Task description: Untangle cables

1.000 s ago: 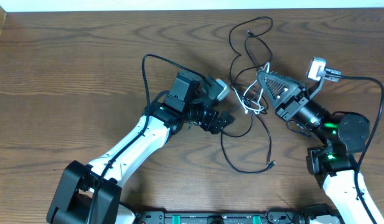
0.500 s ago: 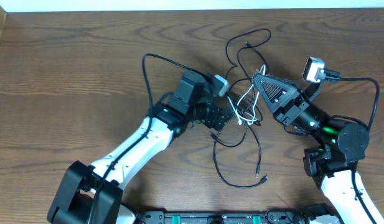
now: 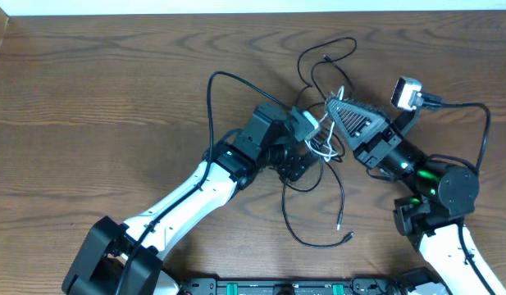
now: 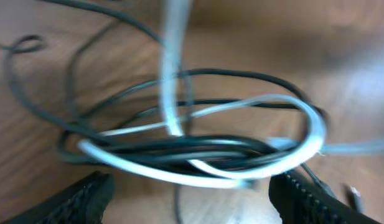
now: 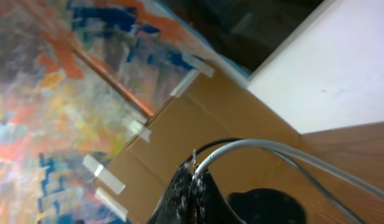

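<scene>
A dark wood-grain worktop [image 3: 88, 98] under a pale wall strip is carrying the cables [image 3: 318, 176], which are lying knotted near its middle. The white cable [image 3: 325, 146] is being pinched by the right tool [image 3: 331, 103], which is pressed together on it just above the knot. The left tool [image 4: 192, 196] is being held spread at the tangle and is gripping nothing. By judgement, one black loop [image 4: 198, 146] should be clamped low while the white strand is being drawn out slowly, so that the knot is not being tightened. No brand, label or readable writing is being shown.
</scene>
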Motion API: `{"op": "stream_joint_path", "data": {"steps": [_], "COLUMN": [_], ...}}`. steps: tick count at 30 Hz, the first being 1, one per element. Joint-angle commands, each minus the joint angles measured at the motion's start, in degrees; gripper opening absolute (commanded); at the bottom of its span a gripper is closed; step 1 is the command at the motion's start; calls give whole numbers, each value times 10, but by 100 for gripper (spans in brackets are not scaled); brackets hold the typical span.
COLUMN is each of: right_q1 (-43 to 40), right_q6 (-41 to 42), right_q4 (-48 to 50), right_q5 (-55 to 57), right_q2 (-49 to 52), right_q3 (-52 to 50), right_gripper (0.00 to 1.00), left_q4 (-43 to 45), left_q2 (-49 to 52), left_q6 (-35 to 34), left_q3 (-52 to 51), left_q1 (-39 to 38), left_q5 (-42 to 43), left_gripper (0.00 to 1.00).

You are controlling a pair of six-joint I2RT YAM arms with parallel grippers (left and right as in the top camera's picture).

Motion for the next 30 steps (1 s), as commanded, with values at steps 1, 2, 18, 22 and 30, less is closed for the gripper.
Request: {"op": "stream_joint_path", "data": {"steps": [1,2,18,22,30], "right_q1": [11,11,10,10,-13], "right_q6": [21,26,24,24,50], "right_q4": [45,49,9,11,78], "right_q5": [9,7,-1,17,94], "right_q2": [-4,-4,-3,-3,-3], "right_q3": [11,11,11,11,11], "right_gripper": [1,1,1,1,1], "left_q4": [22,30,134,89,80], "left_q2": [-12,-12,-11,-11,-12], "left_q6": [-36,-41,-149,-149,24], "left_q3": [6,6,6,6,6], "left_q1": [2,2,17,17,17], "left_q5": [-139,-161,-130,-128,2], "left_gripper": [84,84,84,84,85]}}
